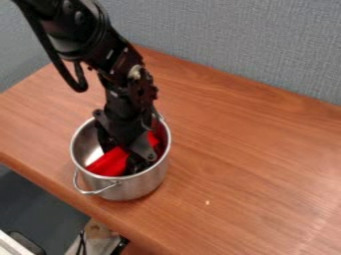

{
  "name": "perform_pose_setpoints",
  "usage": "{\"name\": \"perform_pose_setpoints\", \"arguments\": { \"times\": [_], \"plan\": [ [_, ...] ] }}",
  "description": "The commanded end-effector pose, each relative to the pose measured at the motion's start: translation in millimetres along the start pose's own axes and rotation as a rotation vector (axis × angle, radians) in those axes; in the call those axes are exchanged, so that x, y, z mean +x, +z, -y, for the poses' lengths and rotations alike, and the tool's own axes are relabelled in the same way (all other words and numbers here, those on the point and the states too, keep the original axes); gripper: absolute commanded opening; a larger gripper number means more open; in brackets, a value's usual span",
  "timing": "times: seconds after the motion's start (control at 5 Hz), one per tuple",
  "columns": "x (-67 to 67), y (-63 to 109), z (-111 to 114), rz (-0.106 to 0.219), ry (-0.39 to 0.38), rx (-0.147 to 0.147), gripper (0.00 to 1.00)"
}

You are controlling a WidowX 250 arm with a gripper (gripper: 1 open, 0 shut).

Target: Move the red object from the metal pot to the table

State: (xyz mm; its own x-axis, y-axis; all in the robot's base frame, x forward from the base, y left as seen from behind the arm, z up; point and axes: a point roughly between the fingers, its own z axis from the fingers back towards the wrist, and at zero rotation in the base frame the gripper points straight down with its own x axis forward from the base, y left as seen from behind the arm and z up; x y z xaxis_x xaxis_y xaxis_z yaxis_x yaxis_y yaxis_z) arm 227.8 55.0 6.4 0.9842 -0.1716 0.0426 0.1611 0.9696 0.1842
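One metal pot [118, 167] stands on the bench [253, 139], and one red object [123, 156] lies inside it, showing on both sides of the black arm. One arm reaches steeply down from the upper left, its end effector [130, 149] sunk into the pot over the red piece. From here I cannot tell whether its fingers are spread or pinching the piece. The pot stands near the front-left edge of the bench. Bare wood stretches wide to the right and toward the grey wall [253, 40] behind.
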Motion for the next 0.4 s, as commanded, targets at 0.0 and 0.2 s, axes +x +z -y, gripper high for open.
{"name": "perform_pose_setpoints", "arguments": {
  "times": [0.0, 0.2],
  "plan": [
    [-20.3, -3.4, 8.5, -0.080, -0.006, 0.018, 0.00],
    [-28.0, 0.1, 8.9, -0.044, -0.067, 0.013, 0.00]
  ]
}}
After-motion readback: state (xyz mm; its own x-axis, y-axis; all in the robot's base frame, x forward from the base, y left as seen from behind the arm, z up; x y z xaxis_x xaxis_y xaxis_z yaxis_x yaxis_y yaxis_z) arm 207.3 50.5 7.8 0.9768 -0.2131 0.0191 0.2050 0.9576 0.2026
